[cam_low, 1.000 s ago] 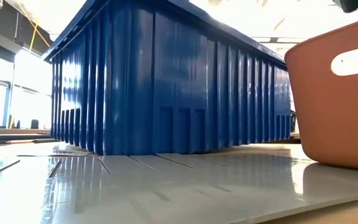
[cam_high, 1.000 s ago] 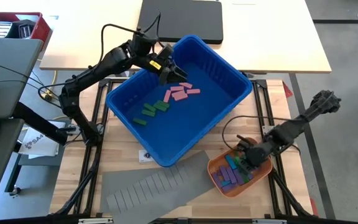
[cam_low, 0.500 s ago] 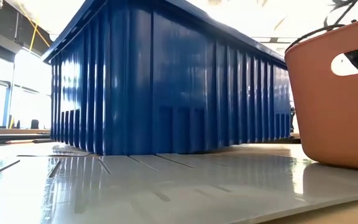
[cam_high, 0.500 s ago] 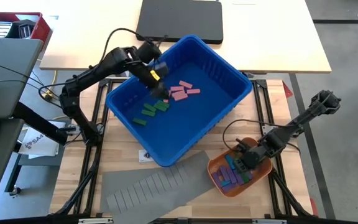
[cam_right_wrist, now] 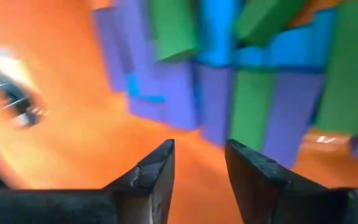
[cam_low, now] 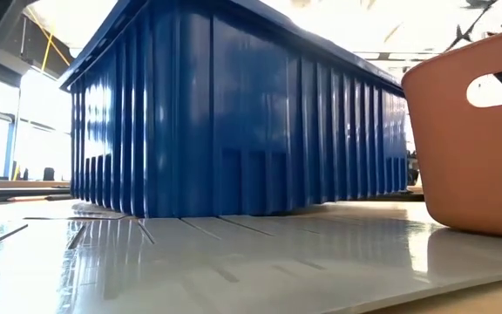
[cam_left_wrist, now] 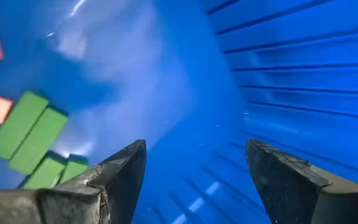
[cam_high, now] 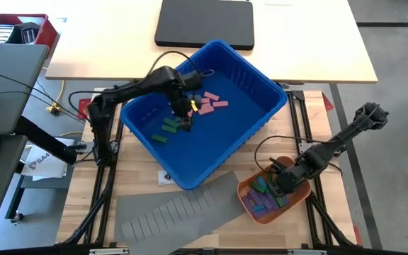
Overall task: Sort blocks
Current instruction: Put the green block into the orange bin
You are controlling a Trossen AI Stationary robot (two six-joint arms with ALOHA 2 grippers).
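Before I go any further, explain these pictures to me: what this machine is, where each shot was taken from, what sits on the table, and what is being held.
This is a table robot with two dark jointed arms, each ending in a two-finger pincer.

The overhead picture looks down at a slant. The low picture looks across the tabletop. The other two come from cameras on each wrist, looking past that arm's own fingers.

On the table stand a big blue bin, a small orange tray and a grey slotted sheet. The bin holds green blocks and pink blocks. The tray holds mixed purple, blue and green blocks.

The left pincer is down inside the bin beside the green blocks, open and empty. The right pincer reaches into the tray, fingers slightly apart, with nothing between them.
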